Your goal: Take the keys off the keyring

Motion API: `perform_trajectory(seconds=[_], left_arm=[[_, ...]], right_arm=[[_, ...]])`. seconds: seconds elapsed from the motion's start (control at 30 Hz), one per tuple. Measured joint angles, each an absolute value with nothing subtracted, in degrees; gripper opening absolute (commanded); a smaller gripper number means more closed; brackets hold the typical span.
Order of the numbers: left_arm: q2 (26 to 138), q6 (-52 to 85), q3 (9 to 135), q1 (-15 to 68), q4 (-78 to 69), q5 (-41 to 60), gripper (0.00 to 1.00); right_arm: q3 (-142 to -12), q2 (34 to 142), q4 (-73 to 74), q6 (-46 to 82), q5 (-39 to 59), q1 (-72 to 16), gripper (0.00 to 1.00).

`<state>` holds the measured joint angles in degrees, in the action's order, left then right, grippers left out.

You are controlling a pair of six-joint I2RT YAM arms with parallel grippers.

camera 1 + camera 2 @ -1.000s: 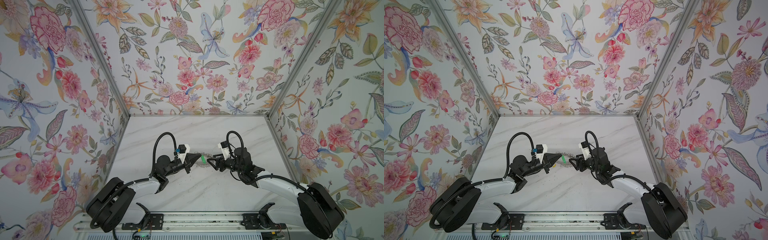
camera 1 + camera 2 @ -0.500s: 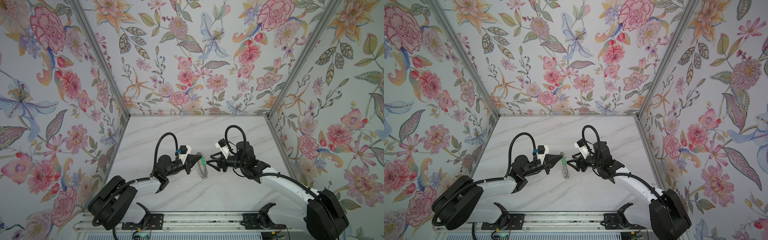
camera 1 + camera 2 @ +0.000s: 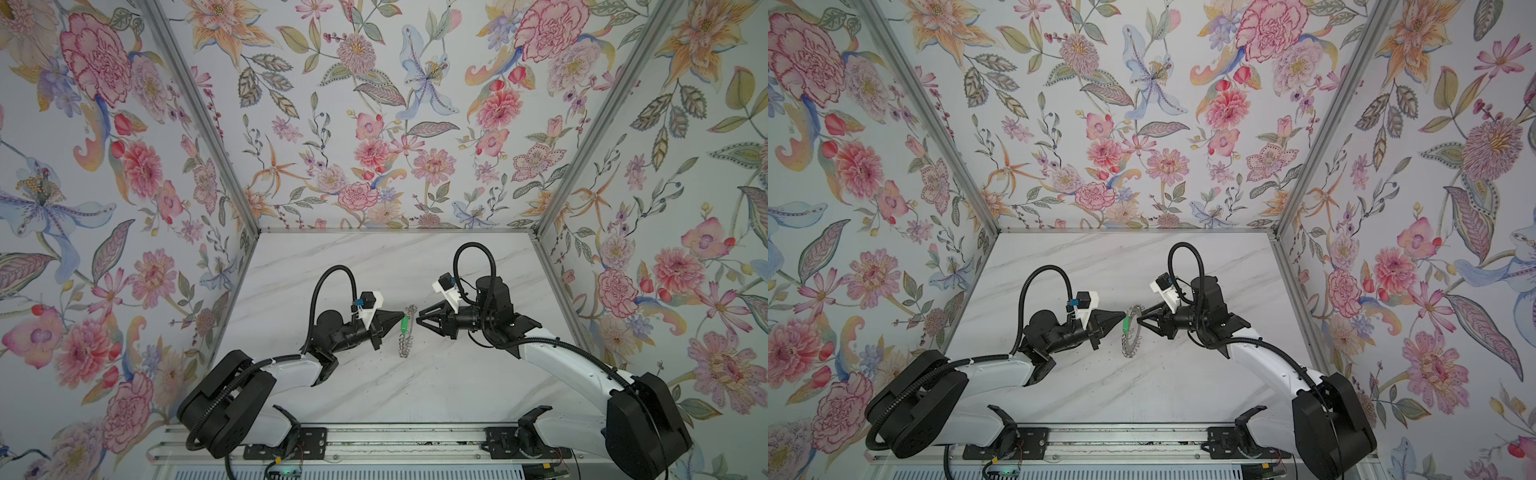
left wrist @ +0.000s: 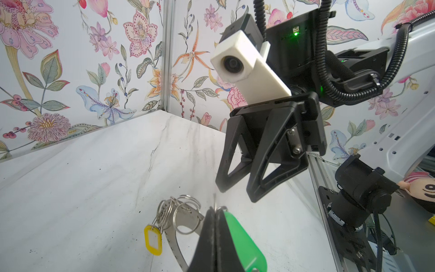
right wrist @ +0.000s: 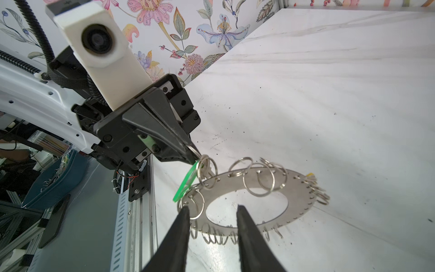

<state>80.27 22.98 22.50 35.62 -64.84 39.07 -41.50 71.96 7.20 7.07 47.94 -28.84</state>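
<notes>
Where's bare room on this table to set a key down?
Bare marble lies between the floral back wall and the arms, and between arms and aluminium front rail. Crowded mid-table: left claw, right claw, flat grey metal keyring.

Left wrist view: the left gripper point(image 4: 215, 211) covers part of the keyring point(image 4: 175, 247); the frame edge crops the green tag point(image 4: 240, 240). Right wrist view: the keyring rim hides most of the yellow tag point(image 5: 310, 174).

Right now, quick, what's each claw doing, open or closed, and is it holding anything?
Left claw: closed, pinching the wire ring by the green tag.
Right claw: open, holding nothing, tips at the keyring.
</notes>
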Motion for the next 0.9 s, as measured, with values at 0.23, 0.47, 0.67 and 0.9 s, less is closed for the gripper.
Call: perform_trajectory(seconds=[0.23,0.47,0.67,0.9], left_arm=[[80.27,23.22,22.5,35.62,-64.84,40.56,0.0],[81.03,23.66,22.55,35.62,-65.69,41.8,0.0],[81.12,23.66,22.57,35.62,-65.71,41.82,0.0],[81.12,23.7,22.61,35.62,-65.69,41.78,0.0]], right_arm=[[-43.38,73.67,7.4,6.76,49.45,-29.28,0.28],[-44.69,76.29,7.46,6.35,50.41,-30.48,0.28],[-45.52,77.28,6.59,5.58,50.63,-31.55,0.26],[-46.63,77.87,5.21,4.25,50.61,-31.77,0.24]])
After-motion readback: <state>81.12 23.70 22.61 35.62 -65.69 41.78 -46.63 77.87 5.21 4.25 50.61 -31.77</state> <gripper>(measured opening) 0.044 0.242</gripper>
